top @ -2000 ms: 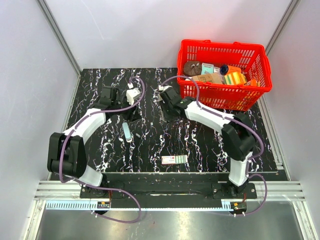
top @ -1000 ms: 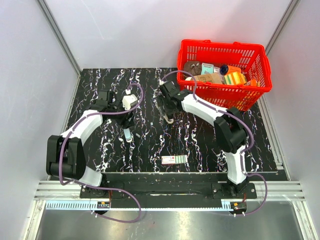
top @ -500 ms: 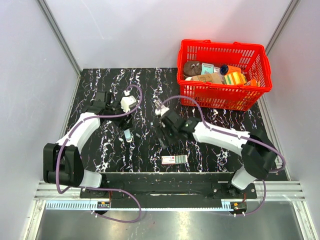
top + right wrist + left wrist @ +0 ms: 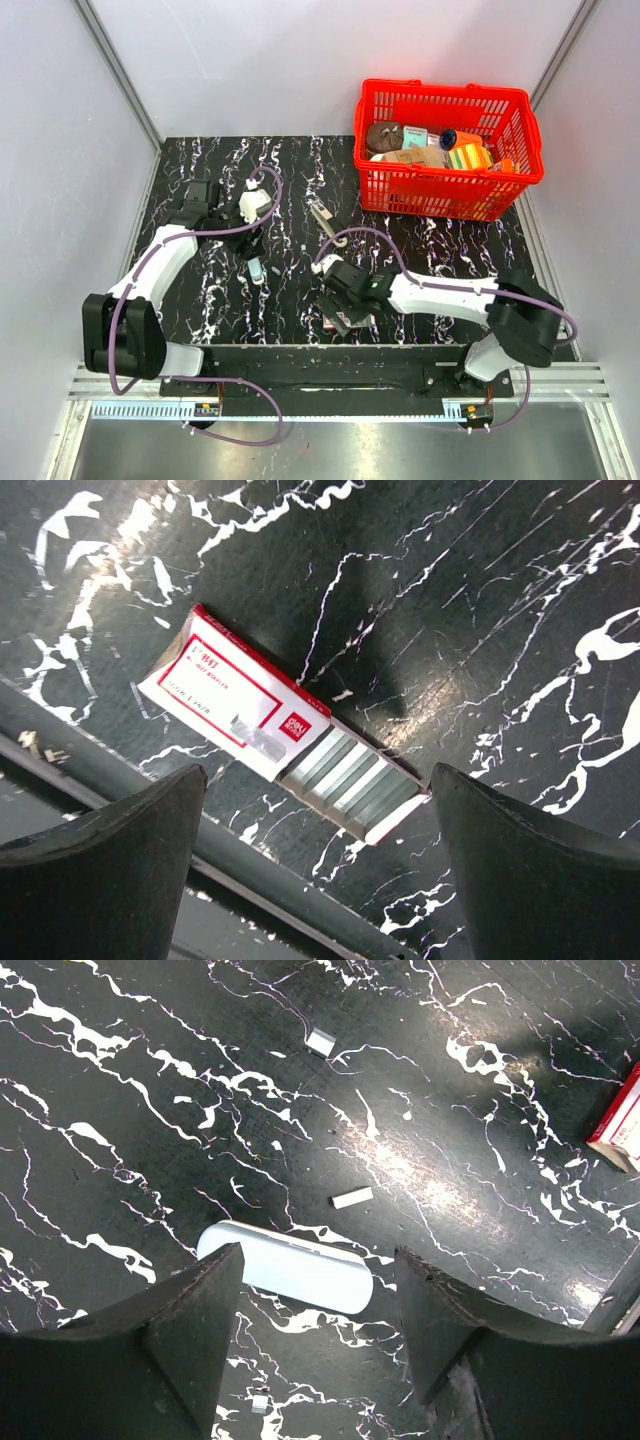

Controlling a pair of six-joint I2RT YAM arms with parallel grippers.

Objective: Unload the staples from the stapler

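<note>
The stapler [image 4: 322,216], slim and silvery, lies alone on the black marbled table [image 4: 440,265], left of the basket, with no gripper near it. Whether it holds staples cannot be seen. My left gripper [image 4: 250,243] hovers open just above a pale blue-white tube [image 4: 290,1265]; in the left wrist view the left gripper [image 4: 318,1258] has nothing between its fingers. Two short loose staple pieces [image 4: 351,1198] lie beyond the tube. My right gripper [image 4: 318,775] stands wide open over a red-and-white staple box [image 4: 235,695], whose tray is slid out showing staple strips [image 4: 350,775].
A red basket [image 4: 450,190] full of assorted items stands at the back right. The staple box [image 4: 350,320] sits close to the table's near edge, where a metal rail [image 4: 250,870] runs. The right arm's forearm [image 4: 440,292] stretches across the near right of the table.
My right gripper swung from the stapler's place at the far middle toward the near edge, over the staple box, and opened wider. The left gripper barely shifted.
</note>
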